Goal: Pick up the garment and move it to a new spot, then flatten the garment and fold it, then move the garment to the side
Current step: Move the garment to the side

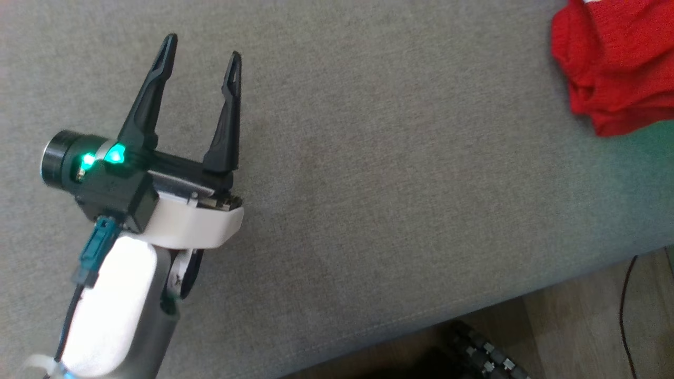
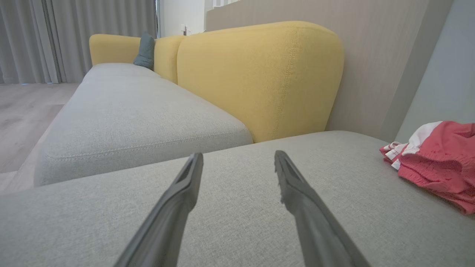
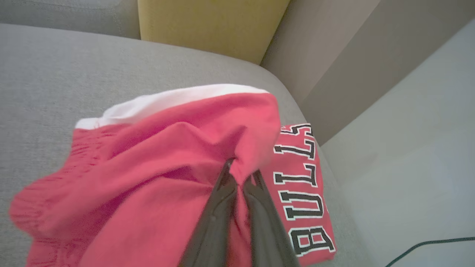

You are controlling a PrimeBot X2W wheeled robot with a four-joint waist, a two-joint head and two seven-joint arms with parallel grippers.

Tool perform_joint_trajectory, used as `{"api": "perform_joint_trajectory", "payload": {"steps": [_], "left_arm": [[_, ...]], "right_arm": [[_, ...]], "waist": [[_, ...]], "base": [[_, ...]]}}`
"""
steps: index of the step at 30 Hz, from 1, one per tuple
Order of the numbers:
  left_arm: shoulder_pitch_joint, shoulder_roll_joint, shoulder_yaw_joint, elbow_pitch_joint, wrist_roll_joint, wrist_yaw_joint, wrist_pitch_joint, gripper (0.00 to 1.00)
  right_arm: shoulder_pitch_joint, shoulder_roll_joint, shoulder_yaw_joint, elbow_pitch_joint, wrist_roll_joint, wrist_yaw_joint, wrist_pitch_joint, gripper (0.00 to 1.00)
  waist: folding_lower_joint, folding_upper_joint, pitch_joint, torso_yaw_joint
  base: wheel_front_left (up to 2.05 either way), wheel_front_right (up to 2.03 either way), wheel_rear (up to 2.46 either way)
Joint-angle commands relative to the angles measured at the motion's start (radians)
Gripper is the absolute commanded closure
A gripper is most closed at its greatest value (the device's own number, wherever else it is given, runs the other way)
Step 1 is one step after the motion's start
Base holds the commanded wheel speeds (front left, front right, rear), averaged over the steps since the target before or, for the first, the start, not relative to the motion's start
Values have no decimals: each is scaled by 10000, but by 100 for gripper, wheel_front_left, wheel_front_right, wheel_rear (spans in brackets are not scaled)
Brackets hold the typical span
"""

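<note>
- Spread wide at the left tool [image 1: 203,46], with nothing between the two dark fingers [image 1: 151,89].
- Poised over bare grey cloth of the sofa seat [image 1: 395,158], well apart from the garment [image 1: 616,68] at the upper right edge of the head view.
- From that arm's own wrist, the same wide gap at the left tool [image 2: 238,154], tips low over the seat and pointing toward the yellow backrest [image 2: 259,74].
- Closed narrow at the right tool [image 3: 241,168], pinching a fold of the garment [image 3: 167,155] right at the tips, with red cloth draped over and round both fingers.
- Bunched in a loose heap at the right end of the grey seat, close to the corner where the backrest meets the pale wall [image 3: 408,111].
- In the left wrist view, the garment [image 2: 441,159] low on the seat at the right edge.
- Red cloth, with a white band [image 3: 178,100] along the upper edge and black-and-white block letters [image 3: 300,193], "BULL" legible, on the flat part just beside the right tool.
- Hard to tell how much of the heap rests on the seat and how much hangs from the pinch.
- Past the seat's front edge, wooden floor [image 1: 579,326] with a thin dark cable [image 1: 624,305] on it.
- Far along the sofa in the left wrist view, a small grey-green cushion [image 2: 145,52] against the backrest, with grey curtains [image 2: 74,37] behind.
</note>
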Motion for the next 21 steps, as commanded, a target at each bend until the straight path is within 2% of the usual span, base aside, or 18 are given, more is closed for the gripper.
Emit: {"api": "perform_joint_trajectory", "payload": {"steps": [1,8,12,13,14,15,16,17,21], "left_arm": [[-382,211,200,-382,92,-62,10,0],[-786,211,91,-314,126,-208,-24,0],[-1040,153,23,-176,89,-318,-68,0],[-1057,142,24,-143,79,-321,-78,0],[-1063,128,26,-112,69,-319,-87,0],[-1068,117,35,-78,54,-318,-95,0],[-1068,106,46,-41,36,-320,-104,0],[-1058,93,53,-6,21,-319,-111,0],[-932,19,95,151,-68,-307,-135,0]], "right_arm": [[-65,-131,-281,-254,-269,-9,52,100],[-69,49,-1192,47,-1205,-9,52,100],[-105,245,-2070,31,-2694,-9,-649,100],[-109,360,-2262,59,-2943,-9,-747,96],[-110,485,-2407,53,-3173,-9,-877,78],[-109,626,-2526,34,-3344,-9,-1029,56],[-85,768,-2636,43,-3485,-9,-1114,8],[-59,922,-2752,27,-3593,-9,-1202,0],[165,1480,-3272,-165,-3910,-9,-1528,0]], "waist": [[-1,0,345,8],[-1,0,880,106],[-1,0,1127,276],[-1,0,1140,304],[-1,0,1141,335],[-1,0,1127,365],[-1,0,1100,391],[-1,0,1063,411],[-1,0,752,510]], "base": [[0,0,0],[0,0,0],[0,0,0],[0,0,0],[0,0,0],[0,0,0],[0,0,0],[0,0,0],[0,0,0]]}}
